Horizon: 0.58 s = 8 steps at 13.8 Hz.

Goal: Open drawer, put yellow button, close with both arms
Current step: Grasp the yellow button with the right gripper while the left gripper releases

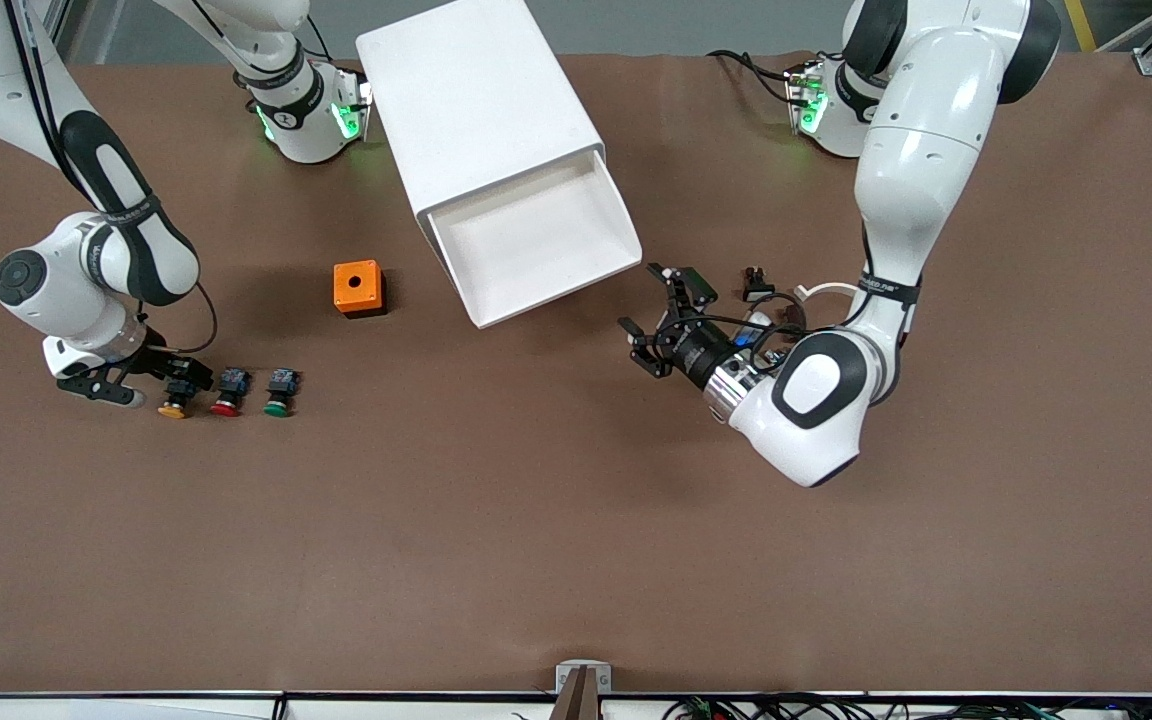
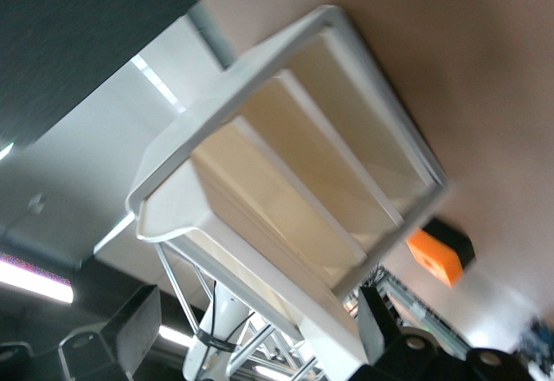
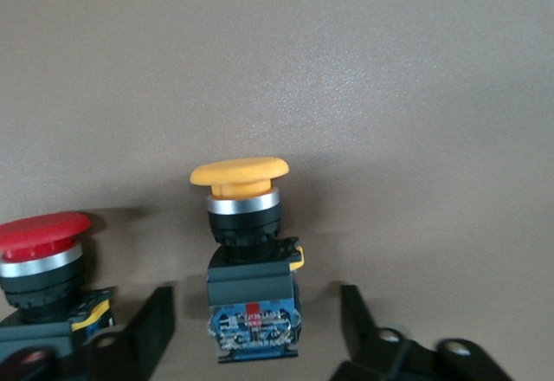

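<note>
- Pick-up step is being carried out: the drawer (image 1: 546, 235) is already standing pulled out of the white cabinet (image 1: 481, 105), its tray bare.
- The yellow button (image 1: 174, 398) is being kept on the table at the right arm's end, first in a row with the red button (image 1: 227, 395) and green button (image 1: 278, 394), nearer the front camera than the orange box (image 1: 358, 288).
- The right gripper (image 3: 257, 325) is being lowered around the yellow button; fingers (image 3: 151, 329) are seen on either side of its black-and-blue body, gaps showing, nothing gripped yet.
- Next move, by judgement: fingers to be closed on the body, the red button beside it avoided, then a lift toward the drawer.
- The left gripper (image 1: 658, 320) is being held wide open, empty, just beside the drawer's front, still moving.
</note>
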### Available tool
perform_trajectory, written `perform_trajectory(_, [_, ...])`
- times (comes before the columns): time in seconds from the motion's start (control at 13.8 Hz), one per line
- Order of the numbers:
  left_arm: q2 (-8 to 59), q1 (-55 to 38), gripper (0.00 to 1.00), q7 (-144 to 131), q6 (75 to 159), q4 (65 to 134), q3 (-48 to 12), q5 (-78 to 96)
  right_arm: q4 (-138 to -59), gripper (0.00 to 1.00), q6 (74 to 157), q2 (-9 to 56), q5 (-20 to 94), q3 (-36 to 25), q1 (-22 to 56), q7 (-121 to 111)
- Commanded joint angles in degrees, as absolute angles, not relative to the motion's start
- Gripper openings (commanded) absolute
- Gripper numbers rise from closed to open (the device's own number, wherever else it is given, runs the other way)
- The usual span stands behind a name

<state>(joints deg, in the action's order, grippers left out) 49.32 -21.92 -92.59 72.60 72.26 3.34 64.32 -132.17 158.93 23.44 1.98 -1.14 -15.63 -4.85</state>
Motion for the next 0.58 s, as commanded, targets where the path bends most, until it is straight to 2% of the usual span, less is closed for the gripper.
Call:
perform_trajectory(0.0, [47.38, -22.85, 1.0, -79.59, 75.23, 71.81, 5.79, 63.81, -132.54, 0.07, 159.17, 23.2, 3.34, -0.26, -16.44, -6.15])
perform_trajectory(0.07, [46.68, -22.94, 1.0, -74.93, 77.24, 71.11, 6.06, 62.5, -132.45, 0.0, 159.17, 23.12, 3.34, -0.26, -16.44, -6.07])
perform_trajectory(0.29, [44.83, -23.03, 1.0, -63.85, 84.52, 70.84, 5.98, 55.39, -131.84, 0.0, 155.68, 20.93, 3.34, -0.09, -16.0, -5.71])
perform_trajectory(0.51, [42.81, -24.25, 1.0, -53.99, 93.75, 70.93, 5.98, 46.79, -127.37, 0.0, 138.32, 13.39, 3.34, -0.09, -13.28, -0.29])
